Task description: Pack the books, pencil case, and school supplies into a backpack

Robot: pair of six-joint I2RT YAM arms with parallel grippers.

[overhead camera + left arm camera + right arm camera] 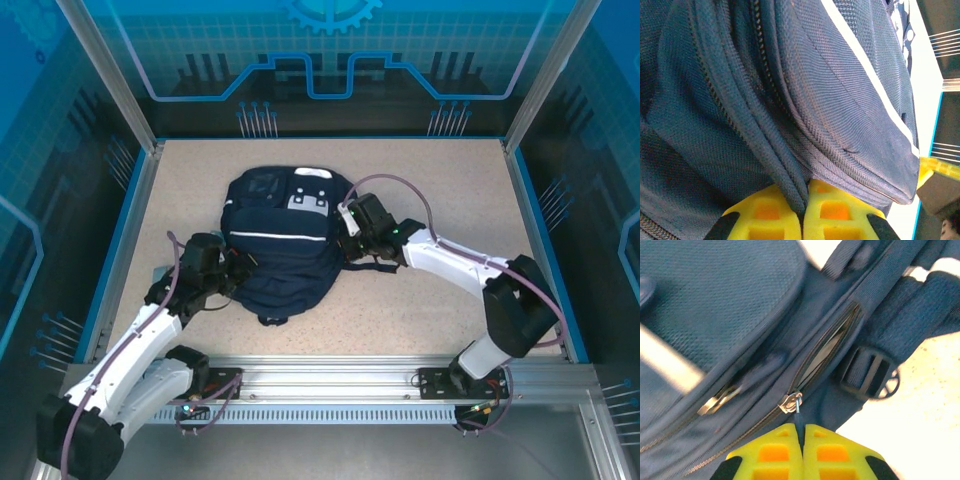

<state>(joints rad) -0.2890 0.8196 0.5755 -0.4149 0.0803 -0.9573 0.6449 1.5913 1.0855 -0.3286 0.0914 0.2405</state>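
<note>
The navy backpack (280,240) lies flat in the middle of the table, white stripe across it and white patches at its far end. My left gripper (238,268) is at its left side, shut on a fold of backpack fabric (790,180) beside a zipper seam. My right gripper (347,225) is at the backpack's right side, shut on the dark pull tab (798,418) of a silver zipper slider (790,402). Past the slider the zipper gapes in a narrow slit (827,352) with something pale inside. The books, the pencil case and the school supplies are out of view.
A black strap buckle (870,376) lies just right of the slit. A second zipper slider (715,400) sits on the front pocket. The speckled beige tabletop (440,190) is framed by blue walls and an aluminium rail (330,380) at the near edge.
</note>
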